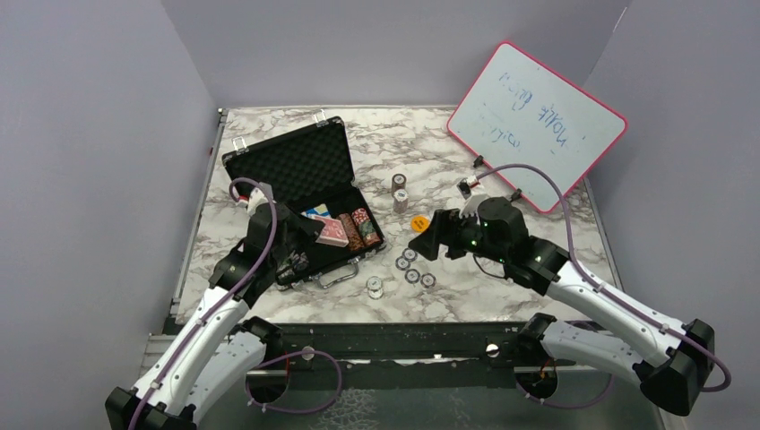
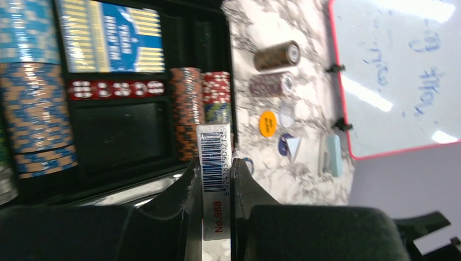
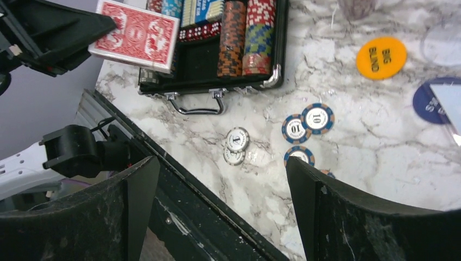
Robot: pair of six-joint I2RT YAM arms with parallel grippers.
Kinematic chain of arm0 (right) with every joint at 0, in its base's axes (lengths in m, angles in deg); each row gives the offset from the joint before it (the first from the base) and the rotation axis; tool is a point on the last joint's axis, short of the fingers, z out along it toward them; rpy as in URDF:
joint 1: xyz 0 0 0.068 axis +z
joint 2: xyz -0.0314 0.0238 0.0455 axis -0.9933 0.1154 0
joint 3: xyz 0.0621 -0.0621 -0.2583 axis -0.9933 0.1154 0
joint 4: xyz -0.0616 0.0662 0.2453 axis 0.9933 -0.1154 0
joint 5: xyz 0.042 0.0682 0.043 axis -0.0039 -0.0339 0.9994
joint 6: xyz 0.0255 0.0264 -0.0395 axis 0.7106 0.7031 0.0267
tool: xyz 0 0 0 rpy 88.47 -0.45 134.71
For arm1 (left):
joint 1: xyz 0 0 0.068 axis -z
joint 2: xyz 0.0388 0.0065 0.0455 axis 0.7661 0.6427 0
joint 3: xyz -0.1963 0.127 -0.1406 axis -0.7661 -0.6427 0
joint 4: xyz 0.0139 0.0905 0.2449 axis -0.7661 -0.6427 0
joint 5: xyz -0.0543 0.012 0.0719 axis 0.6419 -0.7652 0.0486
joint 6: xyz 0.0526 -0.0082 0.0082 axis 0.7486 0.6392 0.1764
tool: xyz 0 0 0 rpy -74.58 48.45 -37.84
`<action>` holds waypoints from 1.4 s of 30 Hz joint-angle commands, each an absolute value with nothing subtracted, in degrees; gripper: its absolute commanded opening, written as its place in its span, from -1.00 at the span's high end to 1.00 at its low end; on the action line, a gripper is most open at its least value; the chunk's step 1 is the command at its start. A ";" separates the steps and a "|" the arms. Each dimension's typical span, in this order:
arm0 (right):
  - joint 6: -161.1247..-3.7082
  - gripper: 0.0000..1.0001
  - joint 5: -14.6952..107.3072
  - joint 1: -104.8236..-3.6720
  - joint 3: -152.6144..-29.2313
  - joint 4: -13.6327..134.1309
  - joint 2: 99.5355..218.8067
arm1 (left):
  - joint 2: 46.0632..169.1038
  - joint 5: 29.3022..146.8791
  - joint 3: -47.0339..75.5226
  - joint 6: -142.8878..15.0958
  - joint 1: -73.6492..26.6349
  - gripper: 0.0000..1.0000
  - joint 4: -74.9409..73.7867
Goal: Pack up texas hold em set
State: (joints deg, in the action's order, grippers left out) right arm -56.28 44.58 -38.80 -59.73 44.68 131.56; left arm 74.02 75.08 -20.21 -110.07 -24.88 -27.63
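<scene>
The card deck [image 1: 332, 232] is being gripped in the left gripper [image 2: 216, 168] above the open briefcase [image 1: 296, 166], probably for its empty compartment [image 2: 119, 133]; the right gripper [image 3: 220, 163] is being held wide over loose chips [image 3: 310, 117].

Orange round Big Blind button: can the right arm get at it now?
Probably yes. The right gripper is open, close beside the orange round button, which lies flat on the marble table with nothing covering it.
</scene>
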 commanded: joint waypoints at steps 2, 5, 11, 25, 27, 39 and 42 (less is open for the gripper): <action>-48.85 -0.77 43.33 -38.64 -56.08 48.89 130.91 | 71.79 61.15 -20.56 -113.13 -25.13 1.00 -35.77; -47.76 -0.76 43.59 -38.65 -55.55 48.70 131.31 | 72.72 60.68 -21.88 -112.24 -25.13 1.00 -35.48; -47.68 -0.75 43.29 -38.64 -55.57 48.68 130.68 | 76.00 62.96 -24.15 -111.90 -25.30 1.00 -31.75; -47.08 -0.75 40.35 -38.64 -53.16 47.43 125.49 | 79.59 65.49 -29.73 -110.66 -25.71 1.00 -22.07; -46.85 -0.75 40.23 -38.64 -52.53 47.39 125.08 | 79.70 67.11 -30.58 -110.78 -25.75 1.00 -20.56; -46.61 -0.75 39.98 -38.64 -51.52 46.98 125.73 | 77.26 65.02 -29.98 -108.29 -25.84 -0.50 -26.26; -46.43 -0.75 39.28 -38.64 -50.88 46.87 125.27 | 77.89 62.94 -27.54 -106.69 -25.91 -0.55 -29.50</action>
State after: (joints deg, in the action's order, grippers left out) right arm -47.15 41.80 -38.80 -51.56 47.50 125.66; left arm 78.22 66.51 -31.58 -109.64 -25.67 -25.34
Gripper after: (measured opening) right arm 0.876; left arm 0.763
